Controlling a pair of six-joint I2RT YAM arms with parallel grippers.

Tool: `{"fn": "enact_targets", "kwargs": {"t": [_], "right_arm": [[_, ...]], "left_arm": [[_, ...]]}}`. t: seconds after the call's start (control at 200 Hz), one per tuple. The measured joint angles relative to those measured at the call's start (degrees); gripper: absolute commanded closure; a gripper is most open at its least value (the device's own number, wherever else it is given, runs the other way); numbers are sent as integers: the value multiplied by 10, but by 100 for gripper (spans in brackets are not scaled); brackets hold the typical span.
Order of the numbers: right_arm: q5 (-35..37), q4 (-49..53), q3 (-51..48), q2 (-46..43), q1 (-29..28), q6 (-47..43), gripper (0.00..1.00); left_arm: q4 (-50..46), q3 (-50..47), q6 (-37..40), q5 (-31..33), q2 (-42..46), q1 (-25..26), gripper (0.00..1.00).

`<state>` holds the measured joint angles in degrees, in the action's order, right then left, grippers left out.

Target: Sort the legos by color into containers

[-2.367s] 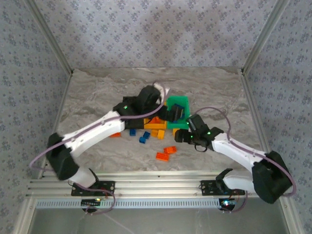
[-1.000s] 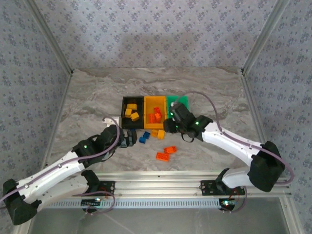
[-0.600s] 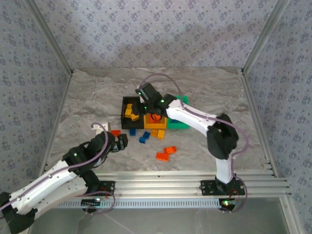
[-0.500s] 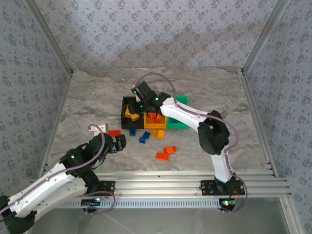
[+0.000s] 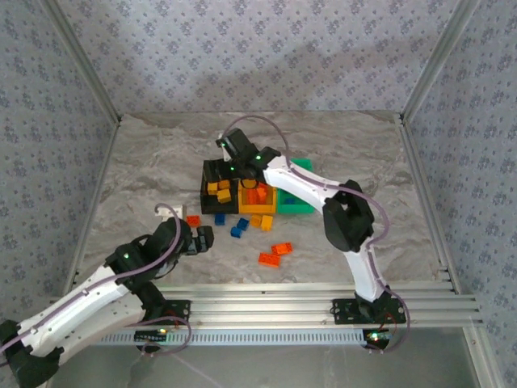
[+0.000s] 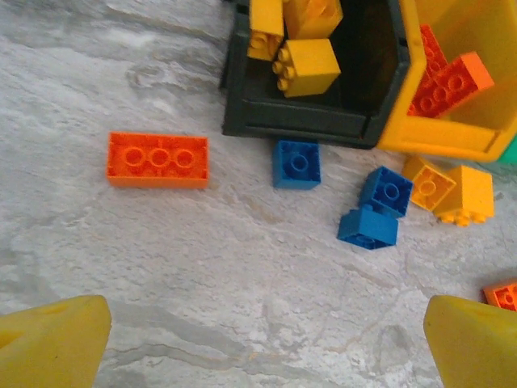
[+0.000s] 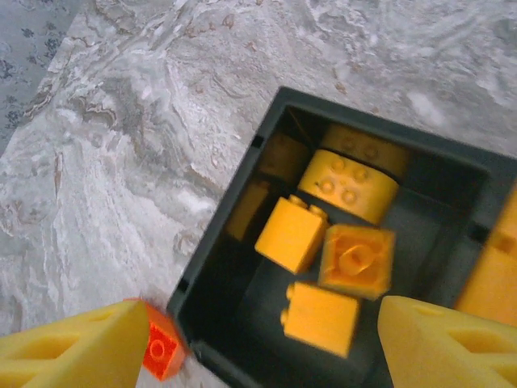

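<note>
**Both tools wide and empty: the right one above the black bin, the left one short of the loose legos.**

The right tool (image 7: 258, 335) hung with its fingers spread and nothing between them. Directly beneath it sat the black bin (image 7: 242, 299), holding several yellow bricks (image 7: 339, 255). One red-orange brick (image 7: 161, 349) lay on the surface (image 7: 121, 162) just outside the bin's corner, beside one fingertip. The left tool (image 6: 266, 331) was also spread wide and held nothing. Ahead of it a long red-orange brick (image 6: 157, 159) lay flat. Three blue bricks (image 6: 297, 164) were scattered further ahead, near the front wall of the black bin. Next to that bin, the orange-yellow bin (image 6: 440, 137) held red-orange pieces (image 6: 448, 81), and two yellow-orange bricks (image 6: 448, 192) lay just in front of it. The green bin (image 5: 297, 207) stood at the far end of the row from the right tool.
</note>
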<state>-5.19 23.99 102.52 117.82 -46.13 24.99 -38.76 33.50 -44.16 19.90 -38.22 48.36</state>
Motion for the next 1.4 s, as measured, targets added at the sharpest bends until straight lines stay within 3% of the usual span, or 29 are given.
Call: {"fn": "enact_targets", "kwargs": {"t": [0.225,0.41,0.555,0.735,0.969,1.269,1.399], "right_arm": [[26,-38,-210,-193,13,23,22],[44,-57,-374,-321,42,46,22],[52,-55,-454,-382,65,61,22],[55,-54,-483,-432,82,70,22],[57,-56,-493,-465,91,71,21],[57,-54,-505,-485,101,71,21],[58,-53,-514,-496,105,71,21]], "left_arm": [[65,38,47,-68,-177,8,2],[99,101,86,-73,-334,52,10],[120,122,107,-70,-412,57,17],[127,144,132,-67,-480,52,29],[150,156,148,-71,-525,26,35],[172,167,169,-71,-559,25,61],[169,167,170,-71,-554,26,65]]}}
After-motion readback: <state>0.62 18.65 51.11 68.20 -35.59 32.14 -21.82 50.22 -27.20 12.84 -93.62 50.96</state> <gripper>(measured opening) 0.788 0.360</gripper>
